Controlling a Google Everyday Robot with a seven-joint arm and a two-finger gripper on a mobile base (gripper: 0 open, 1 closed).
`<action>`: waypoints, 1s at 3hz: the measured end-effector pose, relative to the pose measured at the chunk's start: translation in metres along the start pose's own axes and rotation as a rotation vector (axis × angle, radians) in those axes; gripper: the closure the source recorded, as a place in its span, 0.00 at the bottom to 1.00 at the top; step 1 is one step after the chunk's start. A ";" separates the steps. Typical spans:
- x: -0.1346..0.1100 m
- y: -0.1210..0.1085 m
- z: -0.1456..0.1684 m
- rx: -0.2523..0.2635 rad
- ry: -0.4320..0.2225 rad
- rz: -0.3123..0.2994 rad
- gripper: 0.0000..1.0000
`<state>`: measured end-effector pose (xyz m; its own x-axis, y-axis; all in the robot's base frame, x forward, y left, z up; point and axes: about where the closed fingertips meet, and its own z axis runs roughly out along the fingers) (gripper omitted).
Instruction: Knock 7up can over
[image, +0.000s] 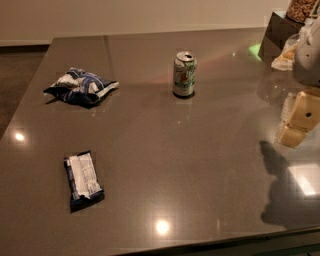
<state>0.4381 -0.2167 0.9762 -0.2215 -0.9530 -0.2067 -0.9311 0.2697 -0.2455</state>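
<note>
The 7up can (184, 74) stands upright on the grey table (165, 150), a little right of the middle toward the back. It has a white-and-green label and a silver top. My gripper (298, 118) hangs above the table's right edge, cream-coloured, well to the right of the can and nearer the front. It is apart from the can and touches nothing that I can see.
A crumpled blue-and-white snack bag (80, 87) lies at the back left. A flat dark-blue wrapper with a white label (83, 179) lies at the front left. A dark box and snack containers (287, 35) stand at the back right corner.
</note>
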 end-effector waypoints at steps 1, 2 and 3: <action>0.000 0.000 0.000 0.000 0.000 0.000 0.00; -0.005 -0.020 0.010 0.009 -0.016 0.022 0.00; -0.014 -0.058 0.032 0.033 -0.062 0.070 0.00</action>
<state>0.5045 -0.2145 0.9631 -0.2659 -0.9216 -0.2828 -0.9037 0.3404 -0.2598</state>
